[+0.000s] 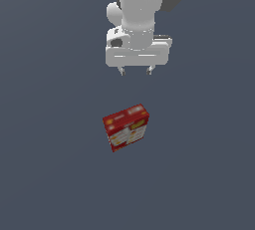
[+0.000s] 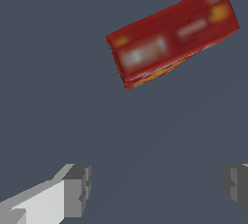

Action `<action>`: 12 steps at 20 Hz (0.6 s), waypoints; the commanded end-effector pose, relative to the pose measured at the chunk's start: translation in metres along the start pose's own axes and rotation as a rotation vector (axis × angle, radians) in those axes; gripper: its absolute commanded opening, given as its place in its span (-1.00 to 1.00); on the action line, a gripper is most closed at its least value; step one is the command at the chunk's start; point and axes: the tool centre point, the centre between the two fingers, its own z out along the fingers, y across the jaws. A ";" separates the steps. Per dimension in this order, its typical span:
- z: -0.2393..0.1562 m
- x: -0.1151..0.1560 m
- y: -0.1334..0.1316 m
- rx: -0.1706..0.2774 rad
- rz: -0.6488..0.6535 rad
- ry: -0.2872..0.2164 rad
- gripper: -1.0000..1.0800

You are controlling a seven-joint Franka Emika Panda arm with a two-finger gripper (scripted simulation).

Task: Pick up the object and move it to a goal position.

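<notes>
On a bare grey surface (image 1: 50,174), the red box (image 1: 126,127) stands skewed, well apart from the gripper (image 1: 135,69) hanging above with jaws spread and empty. A clean approach would likely mean rotating the wrist to square with the box's narrow sides before descending.

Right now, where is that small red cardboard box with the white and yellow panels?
The small red cardboard box stands on the dark grey floor near the middle of the exterior view, below the white gripper and apart from it, untouched.
</notes>
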 end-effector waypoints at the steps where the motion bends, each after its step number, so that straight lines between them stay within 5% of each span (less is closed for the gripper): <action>1: 0.000 0.000 0.000 0.000 0.000 0.000 0.92; 12: -0.006 0.000 -0.024 0.022 -0.001 -0.001 0.92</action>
